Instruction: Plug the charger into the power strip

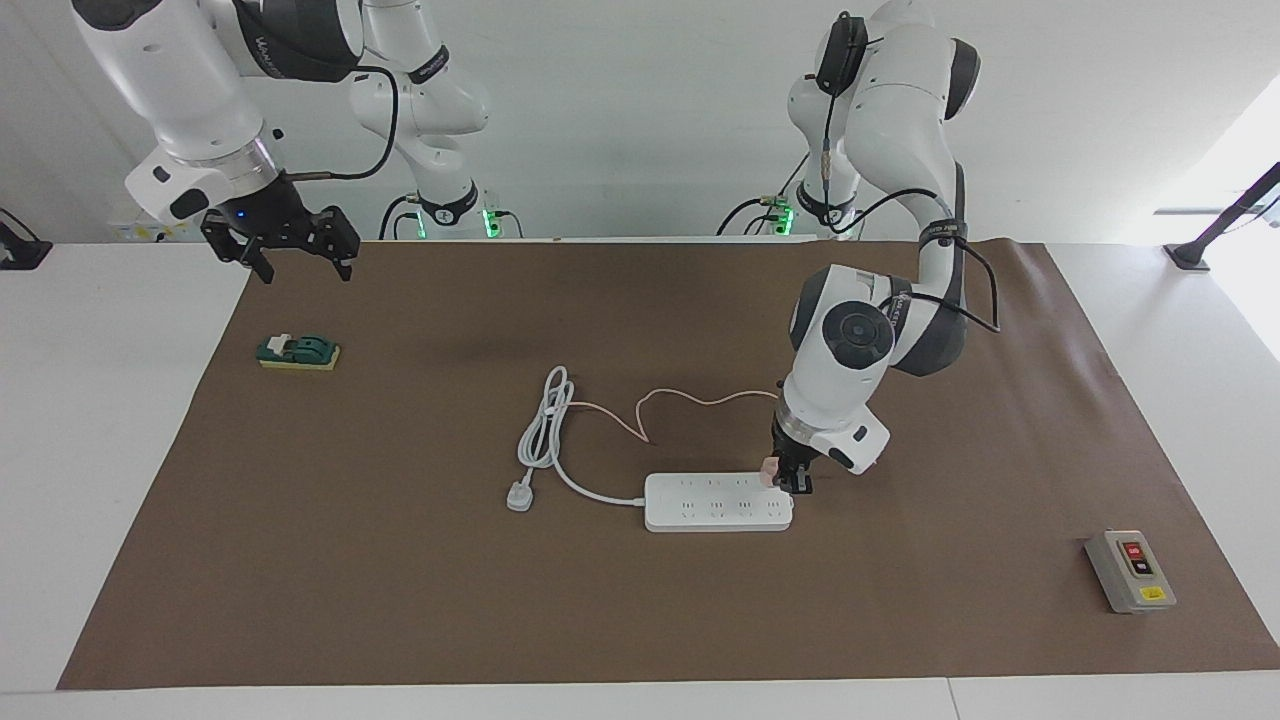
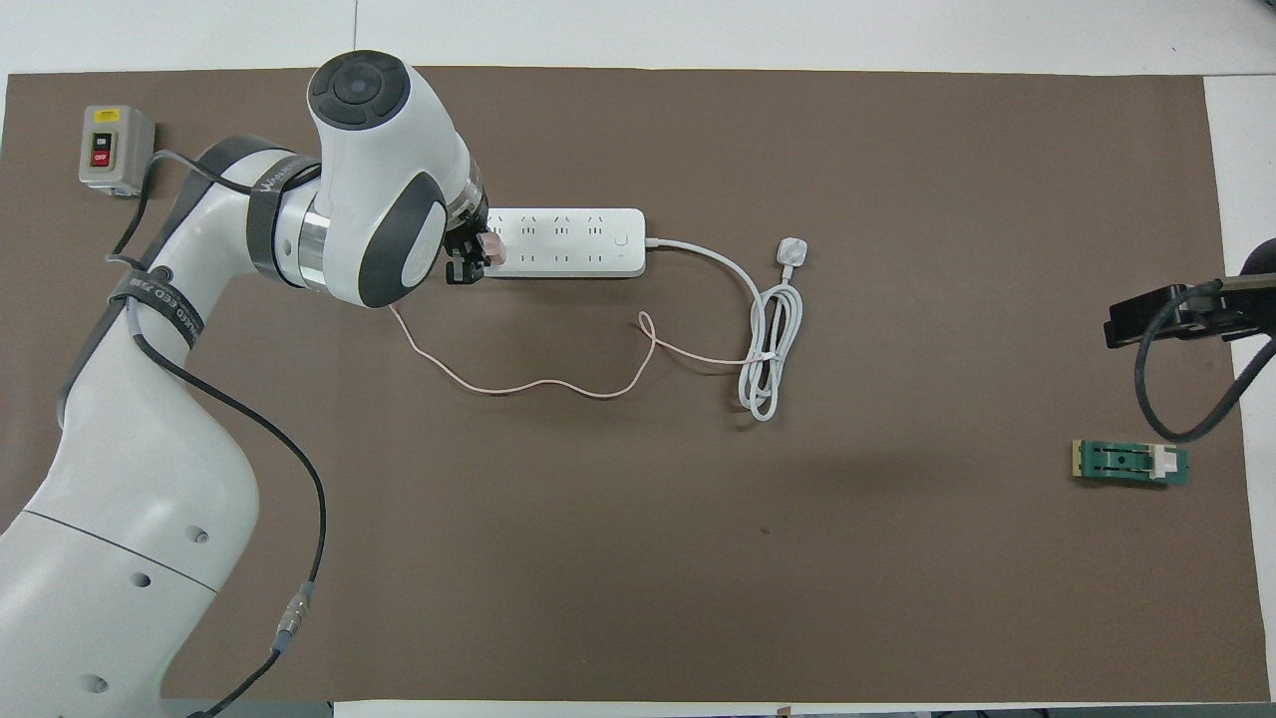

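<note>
The white power strip (image 1: pixel 718 502) (image 2: pixel 563 242) lies flat near the middle of the brown mat. Over its end toward the left arm's side, my left gripper (image 1: pixel 788 478) (image 2: pixel 471 255) is shut on the pale-pink charger (image 1: pixel 769 471) (image 2: pixel 489 245), held just above the strip's end sockets. The charger's thin pink cable (image 1: pixel 690 401) (image 2: pixel 538 380) trails across the mat to the strip's coiled white cord (image 1: pixel 545 430) (image 2: pixel 768 354). My right gripper (image 1: pixel 283 243) (image 2: pixel 1166 314) waits open in the air over the mat's corner at the right arm's end.
A white plug (image 1: pixel 518 495) (image 2: pixel 792 251) ends the strip's cord on the mat. A grey box with red and black buttons (image 1: pixel 1130 571) (image 2: pixel 112 150) sits at the left arm's end. A green block on a yellow pad (image 1: pixel 298 352) (image 2: pixel 1129 463) lies under the right gripper's area.
</note>
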Available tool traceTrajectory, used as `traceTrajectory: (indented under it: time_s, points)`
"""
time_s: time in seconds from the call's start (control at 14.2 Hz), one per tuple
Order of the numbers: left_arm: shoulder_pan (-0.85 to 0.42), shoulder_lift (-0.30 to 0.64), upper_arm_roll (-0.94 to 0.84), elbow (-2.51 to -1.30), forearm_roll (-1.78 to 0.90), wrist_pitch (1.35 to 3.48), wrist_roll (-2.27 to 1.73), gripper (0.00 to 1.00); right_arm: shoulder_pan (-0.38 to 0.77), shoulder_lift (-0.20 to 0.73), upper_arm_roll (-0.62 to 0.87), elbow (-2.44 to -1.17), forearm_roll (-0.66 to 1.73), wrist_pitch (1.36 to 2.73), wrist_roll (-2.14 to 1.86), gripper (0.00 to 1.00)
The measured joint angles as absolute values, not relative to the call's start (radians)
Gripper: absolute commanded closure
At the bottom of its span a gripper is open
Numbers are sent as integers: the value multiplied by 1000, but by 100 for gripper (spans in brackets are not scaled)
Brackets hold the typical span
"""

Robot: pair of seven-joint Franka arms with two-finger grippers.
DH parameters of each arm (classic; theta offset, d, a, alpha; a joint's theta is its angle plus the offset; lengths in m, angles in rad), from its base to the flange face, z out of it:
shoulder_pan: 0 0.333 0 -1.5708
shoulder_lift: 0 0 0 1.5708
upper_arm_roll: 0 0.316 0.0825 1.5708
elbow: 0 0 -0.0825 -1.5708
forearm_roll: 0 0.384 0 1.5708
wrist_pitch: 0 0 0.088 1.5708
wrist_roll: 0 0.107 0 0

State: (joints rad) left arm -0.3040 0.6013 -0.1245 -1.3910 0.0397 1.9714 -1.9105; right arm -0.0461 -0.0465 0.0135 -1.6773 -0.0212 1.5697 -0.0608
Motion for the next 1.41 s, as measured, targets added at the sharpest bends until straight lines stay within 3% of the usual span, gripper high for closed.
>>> traceTrajectory:
  time_s: [1.41]
  points:
    - [-310,601,-124,-1422,50,2014,-1912,100,-46,-46,14,-1677,-21,1570,-61,0]
